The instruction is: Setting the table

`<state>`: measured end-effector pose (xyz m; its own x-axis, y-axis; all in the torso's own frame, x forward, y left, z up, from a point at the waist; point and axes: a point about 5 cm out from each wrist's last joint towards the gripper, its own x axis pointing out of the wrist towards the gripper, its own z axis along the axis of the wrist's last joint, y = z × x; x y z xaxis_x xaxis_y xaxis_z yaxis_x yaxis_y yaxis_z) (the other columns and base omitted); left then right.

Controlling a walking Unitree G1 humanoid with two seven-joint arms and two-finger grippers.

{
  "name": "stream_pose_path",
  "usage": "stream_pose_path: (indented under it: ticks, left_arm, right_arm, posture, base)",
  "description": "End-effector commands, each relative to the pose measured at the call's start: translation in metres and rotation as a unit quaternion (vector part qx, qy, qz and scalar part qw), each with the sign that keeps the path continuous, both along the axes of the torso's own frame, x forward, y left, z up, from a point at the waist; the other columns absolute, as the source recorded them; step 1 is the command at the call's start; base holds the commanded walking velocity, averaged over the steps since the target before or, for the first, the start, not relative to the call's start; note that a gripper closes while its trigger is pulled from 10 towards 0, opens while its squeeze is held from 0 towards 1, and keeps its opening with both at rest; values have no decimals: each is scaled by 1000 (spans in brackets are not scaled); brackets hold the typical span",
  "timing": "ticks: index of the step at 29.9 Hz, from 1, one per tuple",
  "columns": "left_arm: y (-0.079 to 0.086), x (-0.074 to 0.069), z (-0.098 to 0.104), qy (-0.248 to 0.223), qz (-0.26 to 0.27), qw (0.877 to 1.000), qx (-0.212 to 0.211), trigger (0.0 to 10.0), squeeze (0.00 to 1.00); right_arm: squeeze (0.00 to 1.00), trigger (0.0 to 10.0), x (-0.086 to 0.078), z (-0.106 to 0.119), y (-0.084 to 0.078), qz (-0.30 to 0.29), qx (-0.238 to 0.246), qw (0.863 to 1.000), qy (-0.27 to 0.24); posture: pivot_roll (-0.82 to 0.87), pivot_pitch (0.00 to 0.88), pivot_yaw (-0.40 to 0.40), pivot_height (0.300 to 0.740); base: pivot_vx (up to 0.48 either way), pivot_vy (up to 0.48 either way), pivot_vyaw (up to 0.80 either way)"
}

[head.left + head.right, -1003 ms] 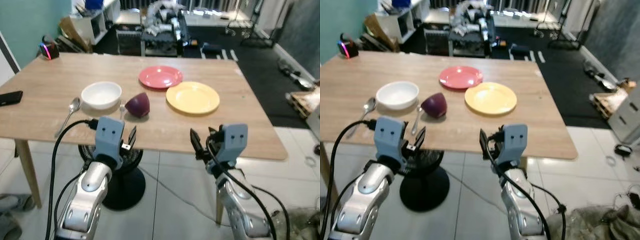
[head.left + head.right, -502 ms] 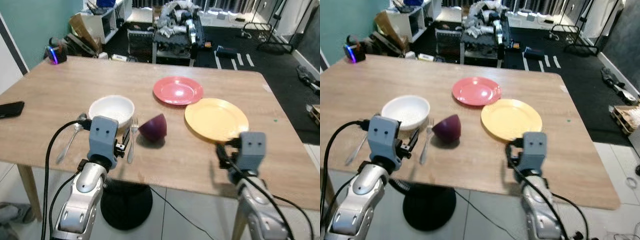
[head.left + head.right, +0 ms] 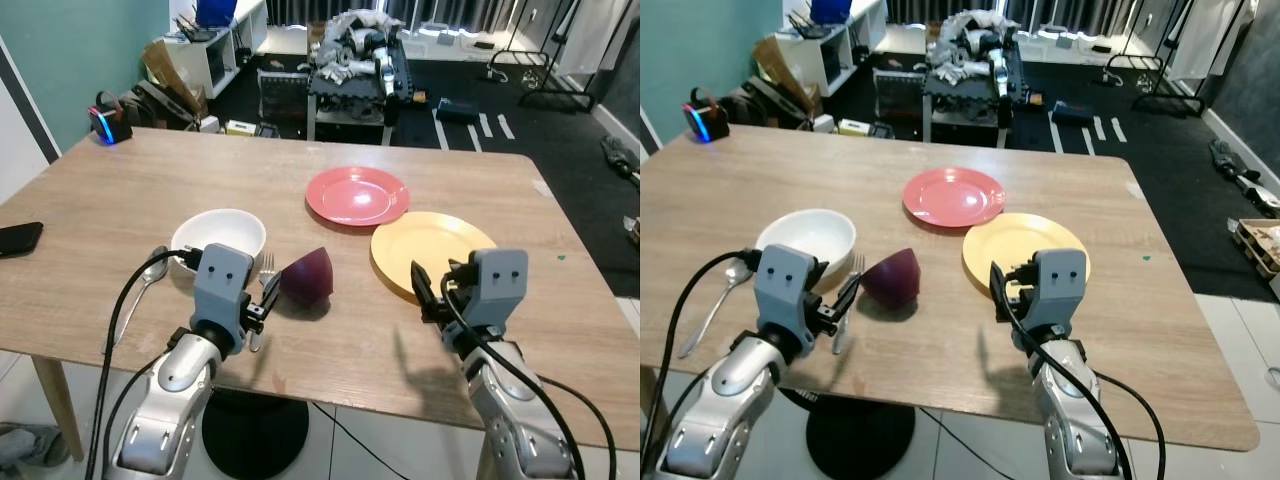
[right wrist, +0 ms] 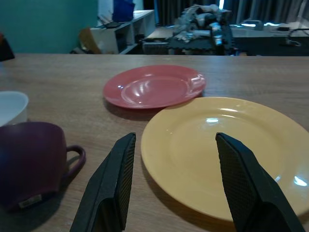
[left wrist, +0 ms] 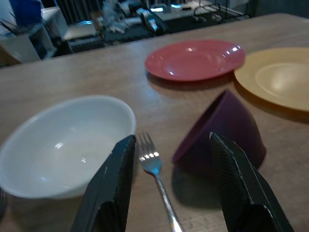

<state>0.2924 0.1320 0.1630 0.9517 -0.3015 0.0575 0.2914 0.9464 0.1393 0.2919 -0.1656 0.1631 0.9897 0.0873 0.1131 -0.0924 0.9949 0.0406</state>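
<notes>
Closed in on the wooden table (image 3: pixel 90 200) since a second ago, both arms now raised over its near edge: left gripper (image 5: pixel 170 191) spread wide astride the fork (image 5: pixel 155 178), between white bowl (image 3: pixel 219 235) and tipped purple cup (image 3: pixel 307 277); right gripper (image 4: pixel 175 186) likewise parted, just short of the yellow plate (image 3: pixel 432 244). Best lowered squarely over the fork handle, clear of bowl rim and cup. Bowl, cup, yellow plate and red plate (image 3: pixel 357 195) all empty; spoon (image 3: pixel 142 288) left of bowl.

Open wood lies before the yellow plate (image 3: pixel 433 255); the fork (image 5: pixel 155 169) sits tight between white bowl (image 3: pixel 218 236) and tipped purple cup (image 3: pixel 306 278).
</notes>
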Motion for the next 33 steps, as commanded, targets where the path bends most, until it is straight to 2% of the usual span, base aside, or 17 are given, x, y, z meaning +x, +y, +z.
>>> stream_pose_path:
  ticks: [1,4,8,10,12,15,18,21,28,33]
  left_arm:
    - [2,2,-5,20,-7,1000,8,10000,0]
    - [4,2,-6,30,-15,999,11,10000,0]
    - [10,-2,-16,50,-13,998,39,10000,0]
    - [12,-1,-14,46,2,998,34,10000,0]
    - [12,-1,-14,46,2,998,34,10000,0]
    - [15,3,-13,42,18,998,35,10000,0]
    - [19,4,-16,52,37,997,30,10000,0]
    - [26,1,-24,72,62,995,25,10000,0]
    - [26,-1,-25,71,63,995,32,10000,0]
    - [25,7,-19,58,59,996,39,10000,0]
  right_arm:
    - [0,10000,-3,2,8,19,14,1000,-5]
    - [0,10000,-7,3,16,48,21,999,-7]
    - [0,10000,-21,-4,37,146,0,989,23]
    - [0,10000,-35,-10,51,228,7,973,48]
    - [0,10000,-35,-10,51,228,7,973,48]
    - [0,10000,-47,-14,63,296,-4,953,63]
    - [0,10000,-45,-14,66,293,-4,954,62]
    - [0,10000,-35,-13,63,254,3,966,56]
    - [0,10000,-25,-9,56,208,3,977,51]
    - [0,10000,-22,-6,52,183,7,982,45]
  posture:
    - [-30,0,81,740]
    - [-28,0,81,740]
    - [-31,0,82,740]
    - [-32,0,81,740]
    - [-32,0,81,740]
    - [-35,0,80,740]
    - [-30,0,75,740]
    - [-36,0,67,740]
    - [-45,0,72,740]
    - [-49,0,85,740]
  base:
    - [0,0,0]
    - [0,0,0]
    - [0,0,0]
    - [0,0,0]
    - [0,0,0]
    - [0,0,0]
    - [0,0,0]
    - [0,0,0]
    - [0,0,0]
    - [0,0,0]
